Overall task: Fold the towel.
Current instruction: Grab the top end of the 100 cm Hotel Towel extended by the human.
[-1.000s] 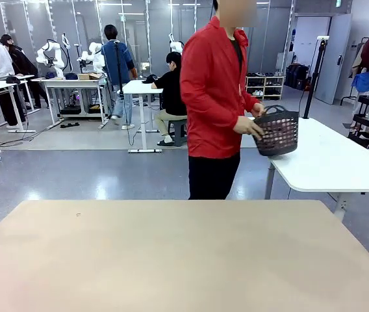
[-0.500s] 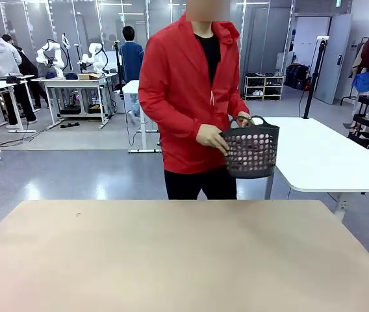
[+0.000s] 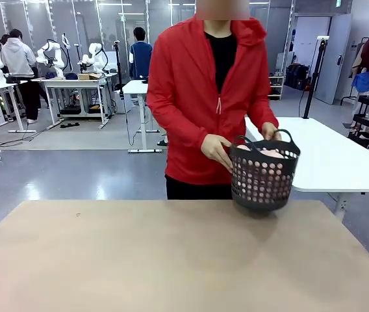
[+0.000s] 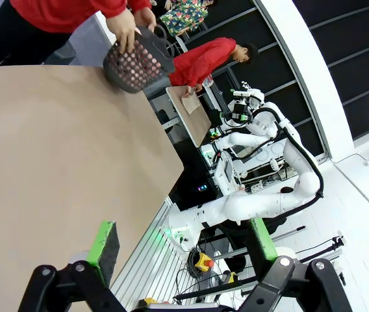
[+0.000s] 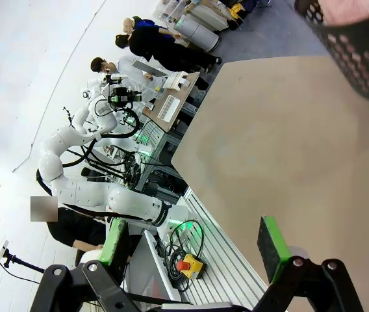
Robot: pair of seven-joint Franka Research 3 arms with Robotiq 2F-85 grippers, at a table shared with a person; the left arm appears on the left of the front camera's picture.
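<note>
1. Front view: 1 towel (image 3: 270, 154), salmon-pink, bunched inside a dark basket (image 3: 264, 179); its long axis cannot be told. The person holds the basket, 2 hands (image 3: 217, 151) at its rim, at the far edge of the table (image 3: 139, 260), right of the middle. Whether it touches the tabletop cannot be told.
2. Left wrist view: left gripper (image 4: 183, 240), fingers spread wide, nothing between them. The basket (image 4: 136, 62) lies well apart, across the bare table (image 4: 54, 162).
3. Right wrist view: right gripper (image 5: 192, 240), fingers spread, nothing between them. The basket (image 5: 360, 49) sits at the upper right corner, pink towel (image 5: 360, 10) showing above its rim. Judgement: the right arm is probably nearer.
</note>
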